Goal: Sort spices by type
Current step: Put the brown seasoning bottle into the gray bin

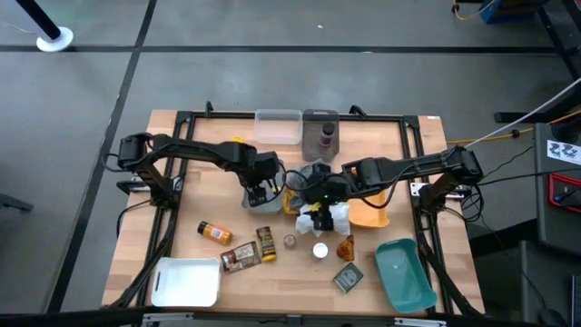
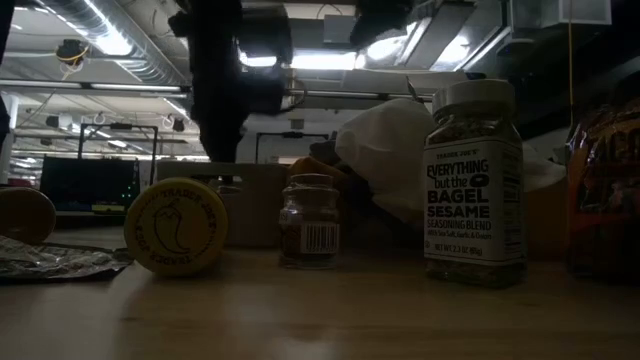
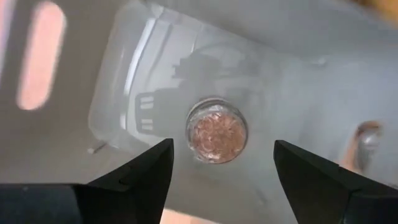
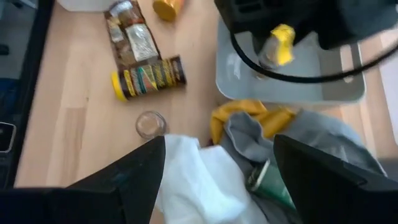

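Note:
My left gripper (image 1: 259, 189) is open and hangs over a grey tray (image 1: 251, 199). In the left wrist view its fingers (image 3: 224, 146) stand apart above a tiny round pot (image 3: 216, 130) of reddish spice that sits on the tray floor. My right gripper (image 1: 318, 204) is open over the white cloth (image 4: 199, 177) and grey cloth (image 4: 292, 143), touching nothing; a green tin (image 4: 267, 180) peeks out between the cloths. On the table lie an orange bottle (image 1: 215, 232), a brown packet (image 1: 238, 259), a yellow-capped jar (image 4: 149, 78) on its side, a small pot (image 4: 150, 123) and a dark flat tin (image 1: 347, 277).
A clear tray (image 1: 278, 125) and a grey tray with a dark jar (image 1: 320, 134) stand at the far edge. A yellow tray (image 1: 370, 216), teal tray (image 1: 404, 272) and white tray (image 1: 186, 282) lie nearer. A tall sesame-blend jar (image 2: 474, 180) stands close to the low camera.

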You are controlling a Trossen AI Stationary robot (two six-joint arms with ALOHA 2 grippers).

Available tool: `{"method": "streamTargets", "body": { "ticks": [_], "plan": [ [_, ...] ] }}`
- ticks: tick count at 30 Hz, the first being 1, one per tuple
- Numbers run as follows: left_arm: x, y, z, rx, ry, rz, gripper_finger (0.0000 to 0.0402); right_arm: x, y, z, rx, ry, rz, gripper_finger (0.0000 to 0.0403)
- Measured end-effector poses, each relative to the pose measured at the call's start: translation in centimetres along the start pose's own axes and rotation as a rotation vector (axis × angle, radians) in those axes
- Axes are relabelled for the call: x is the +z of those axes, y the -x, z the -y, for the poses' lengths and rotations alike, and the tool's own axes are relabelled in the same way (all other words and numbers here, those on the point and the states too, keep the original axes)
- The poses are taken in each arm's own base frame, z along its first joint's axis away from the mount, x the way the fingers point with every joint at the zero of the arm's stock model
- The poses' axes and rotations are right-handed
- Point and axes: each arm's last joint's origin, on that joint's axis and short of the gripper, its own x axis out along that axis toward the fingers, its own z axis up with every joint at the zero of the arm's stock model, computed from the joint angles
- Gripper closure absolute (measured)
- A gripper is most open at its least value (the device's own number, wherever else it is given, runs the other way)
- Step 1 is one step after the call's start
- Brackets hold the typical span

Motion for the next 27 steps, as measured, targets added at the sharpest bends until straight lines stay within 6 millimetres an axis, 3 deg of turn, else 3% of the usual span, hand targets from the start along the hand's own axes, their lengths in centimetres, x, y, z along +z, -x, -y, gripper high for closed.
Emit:
{"method": "streamTargets", "body": {
  "ticks": [5, 10, 17, 22, 27],
  "plan": [
    [-0.3, 3.1, -0.1, -0.017, 0.033, 0.100, 0.0141, 0.4, -1.3, -0.2, 0.028, 0.023, 0.017, 0.0104],
    [-1.7, 7.3, -0.4, -0.029, 0.118, 0.228, 0.0141, 0.7, -3.9, -0.7, 0.094, 0.044, 0.013, 0.0104],
    [-4.9, 12.5, 0.7, -0.034, 0.189, 0.423, 0.0141, 0.4, -7.9, -3.5, 0.159, 0.161, -0.001, 0.0104],
    [-6.9, 14.5, 2.5, -0.038, 0.171, 0.514, 0.0141, -0.4, -10.1, -6.0, 0.178, 0.221, -0.021, 0.0104],
    [-8.1, 15.2, 4.4, 0.009, 0.150, 0.586, 0.0141, -1.6, -12.5, -7.4, 0.132, 0.253, -0.072, 0.0104]
  ]
}}
